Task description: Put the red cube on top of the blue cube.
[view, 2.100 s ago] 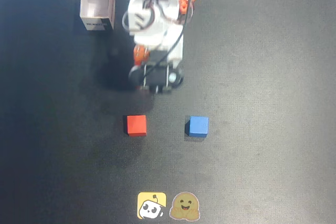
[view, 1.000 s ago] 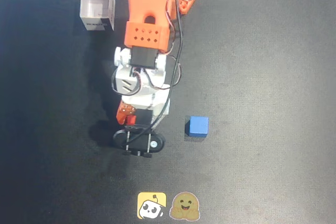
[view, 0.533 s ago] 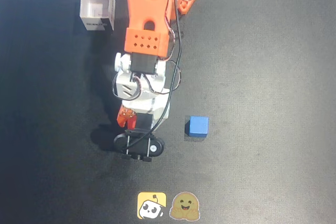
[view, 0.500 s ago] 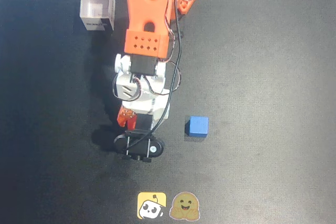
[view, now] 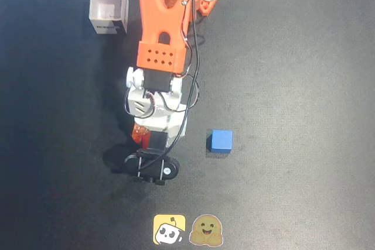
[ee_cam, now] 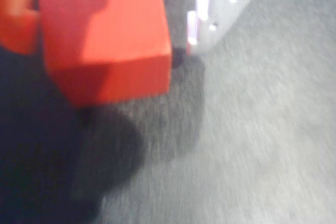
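While the red cube [ee_cam: 105, 40] fills the upper left of the wrist view, right up against the lens, looks to be between the gripper [ee_cam: 110, 35] jaws: an orange finger hugging its 9 o'clock side, a pale finger just off toward 2 o'clock. Blurry shot though, so whether the pale side actually touches, can't tell. Dark shadow pooled beneath the cube at 7 o'clock, though it's most likely still sitting on the mat rather than lifted clear of it.

Seen from the overhead view, only a sliver of red cube [view: 139, 133] peeking out under the white wrist, at 10 o'clock from the black camera mount [view: 151, 165]. Makes sense as a grasping pose, low and tucked under the arm, jaws closing.

Further out, blue cube [view: 221, 141] sitting flat and alone at 3 o'clock from the gripper [view: 143, 136], near but not touching anything, top face free. Probably next: lift, swing toward 3 o'clock, lower square on top. Risk of a corner hanging off if not lined up.

Farthest, white open-topped box [view: 108, 9] up at 11 o'clock, well apart, not part of this. Dark matte mat [view: 293, 57] everywhere, slightly grainy, two stickers [view: 189, 230] at 6 o'clock. Nothing of the room beyond the mat
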Controlling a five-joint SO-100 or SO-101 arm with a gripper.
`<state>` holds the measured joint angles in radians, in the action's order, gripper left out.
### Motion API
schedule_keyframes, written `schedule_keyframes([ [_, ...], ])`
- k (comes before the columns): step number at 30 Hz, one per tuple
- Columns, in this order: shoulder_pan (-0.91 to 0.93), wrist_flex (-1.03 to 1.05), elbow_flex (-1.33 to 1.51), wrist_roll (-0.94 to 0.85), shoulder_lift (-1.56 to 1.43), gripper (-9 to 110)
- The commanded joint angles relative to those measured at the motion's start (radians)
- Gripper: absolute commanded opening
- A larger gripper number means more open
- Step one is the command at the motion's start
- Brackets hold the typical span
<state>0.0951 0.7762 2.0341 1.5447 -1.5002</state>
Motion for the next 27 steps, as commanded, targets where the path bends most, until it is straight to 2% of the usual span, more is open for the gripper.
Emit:
schedule_keyframes([
  [1, 0.012, -0.021, -0.032, -0.006, 0.0, 15],
  [3, 0.014, -0.023, -0.032, -0.009, 0.006, 8],
  [7, 0.02, -0.029, -0.032, -0.015, 0.006, 5],
  [18, 0.021, -0.023, -0.057, -0.014, 0.008, 6],
  [27, -0.002, 0.187, -0.252, 0.015, -0.011, 6],
])
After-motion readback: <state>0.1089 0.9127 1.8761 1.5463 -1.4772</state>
